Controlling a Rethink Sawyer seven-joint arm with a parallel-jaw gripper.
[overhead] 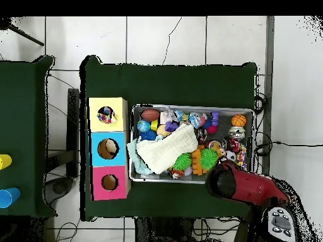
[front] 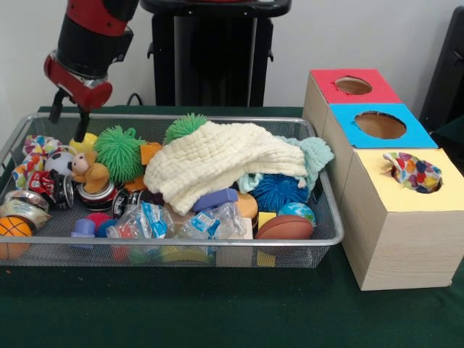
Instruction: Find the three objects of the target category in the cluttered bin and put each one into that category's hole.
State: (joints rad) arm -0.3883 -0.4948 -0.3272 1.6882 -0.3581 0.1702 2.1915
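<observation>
The silver wire-mesh bin (front: 181, 245) is full of toys; it also shows in the overhead view (overhead: 189, 108). One polka-dot cloth (front: 415, 172) sits in the round hole of the yellow-topped box (front: 377, 190), also seen from overhead (overhead: 105, 115). More polka-dot cloth (front: 30, 147) lies at the bin's left end, partly under other toys. My gripper (front: 70, 112) hangs open and empty just above the bin's far left corner, right of that cloth. From overhead the red arm (overhead: 243, 184) covers the gripper.
A cream waffle cloth (front: 217, 163) drapes over the bin's middle, with a mint knitted cloth (front: 317, 154) at its right. Green spiky balls (front: 119, 151), a teddy (front: 90, 172), cans and balls fill the left. Blue-topped (front: 380, 125) and red-topped (front: 353, 85) boxes stand behind the yellow one.
</observation>
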